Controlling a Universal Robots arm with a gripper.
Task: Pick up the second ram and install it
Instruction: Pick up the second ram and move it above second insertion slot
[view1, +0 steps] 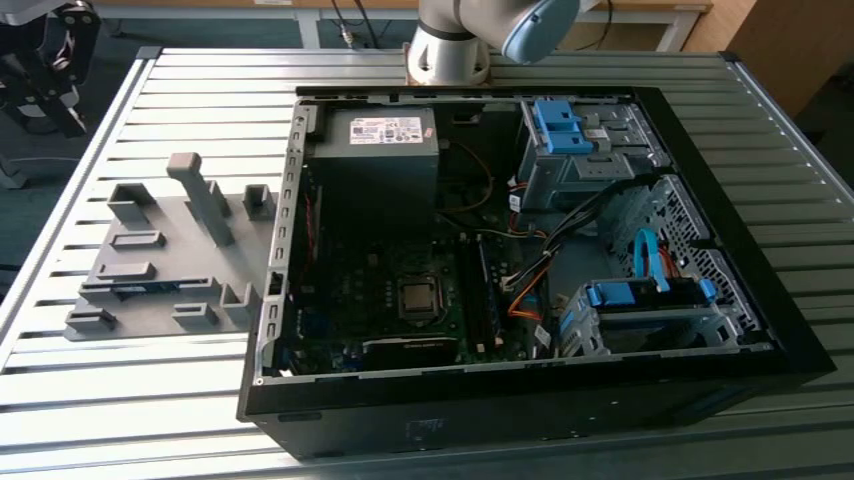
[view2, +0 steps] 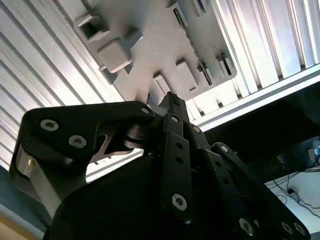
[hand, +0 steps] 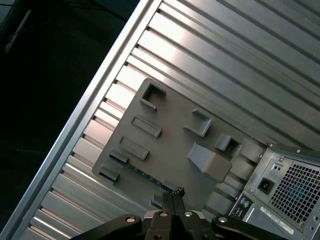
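**While the gripper hangs pinched above the holder plate, the ram lies in its slot**

Though the slatted table (view1: 160, 400) has bare room around it, the grey holder plate (view1: 160, 265) is hemmed in on two sides. One side lies just beside the wall of the open computer case (view1: 534, 420). The other sits near the table's edge, past which the first wrist view shows dark floor. An upright post (view1: 200, 195) and several low blocks rise from the plate.

The second ram (view1: 134, 289) lies on edge in a low slot of the plate, well apart from the case. In the first wrist view the second ram (hand: 147, 175) is a thin dark strip with blue-green flecks, its chips hard to make out. The gripper (hand: 176, 192) hangs above the plate, near the ram but apart from it. Its fingers are drawn together with nothing between them. In the second wrist view the gripper (view2: 172, 100) hides part of the plate.

The arm (view1: 454, 40) is cut off at the exterior view's top. A white sticker (view1: 380, 128) on the power supply (view1: 374, 165) carries print too small to read.
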